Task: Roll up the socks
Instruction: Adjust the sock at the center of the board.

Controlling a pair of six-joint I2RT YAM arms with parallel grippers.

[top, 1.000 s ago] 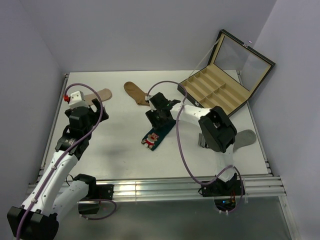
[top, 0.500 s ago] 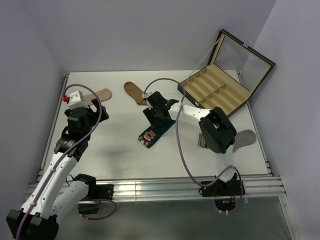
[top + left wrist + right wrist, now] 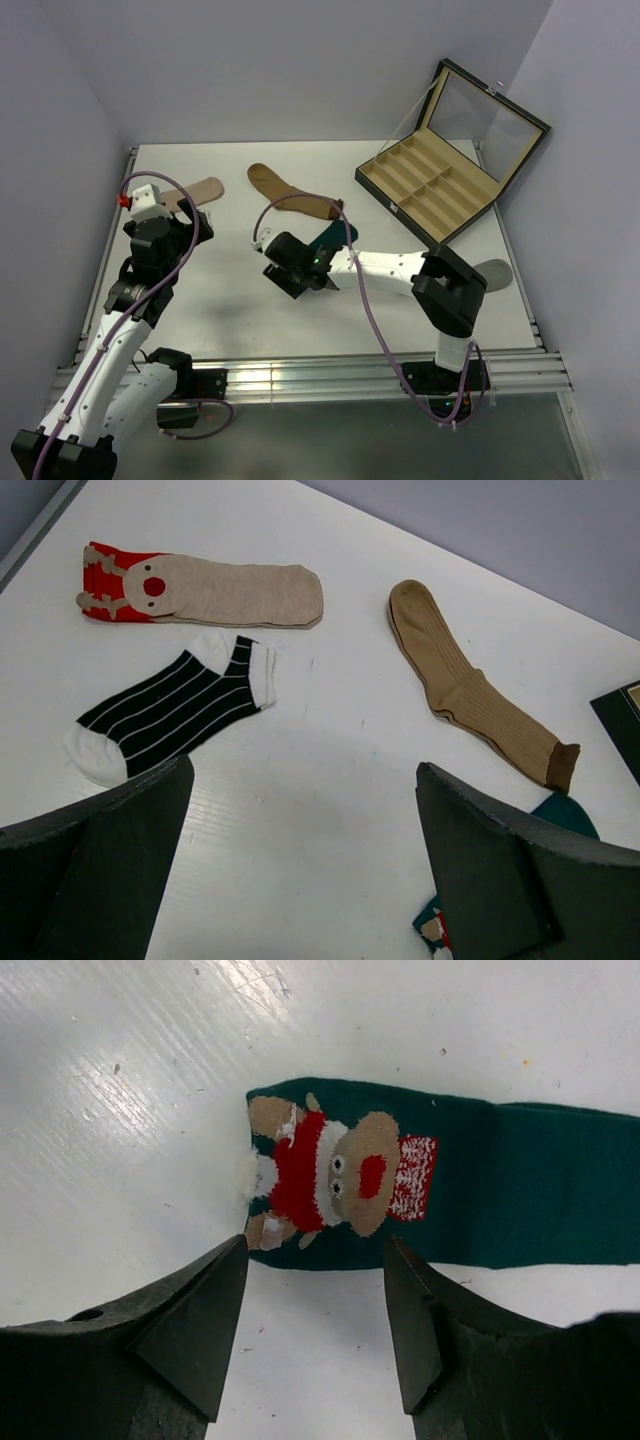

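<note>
A dark teal sock with a reindeer picture (image 3: 400, 1175) lies flat on the white table, and my right gripper (image 3: 315, 1250) hovers open just short of its long edge with only bare table between the fingers. From above, the right gripper (image 3: 290, 272) covers most of that teal sock (image 3: 337, 235). My left gripper (image 3: 300, 780) stands wide open and empty above the table. Beyond it lie a black sock with white stripes (image 3: 170, 715), a beige red-toed sock (image 3: 210, 590) and a brown sock (image 3: 470, 695). A grey sock (image 3: 492, 275) lies at the right.
An open black case with beige compartments (image 3: 430, 180) stands at the back right, its lid raised. The brown sock (image 3: 290, 195) and the beige sock (image 3: 200, 190) lie along the back. Walls close the table on the left and behind.
My right gripper has swung left and toward the near edge, from the teal sock's upper part to its reindeer end. The sock has shifted slightly. The left arm has barely moved.
</note>
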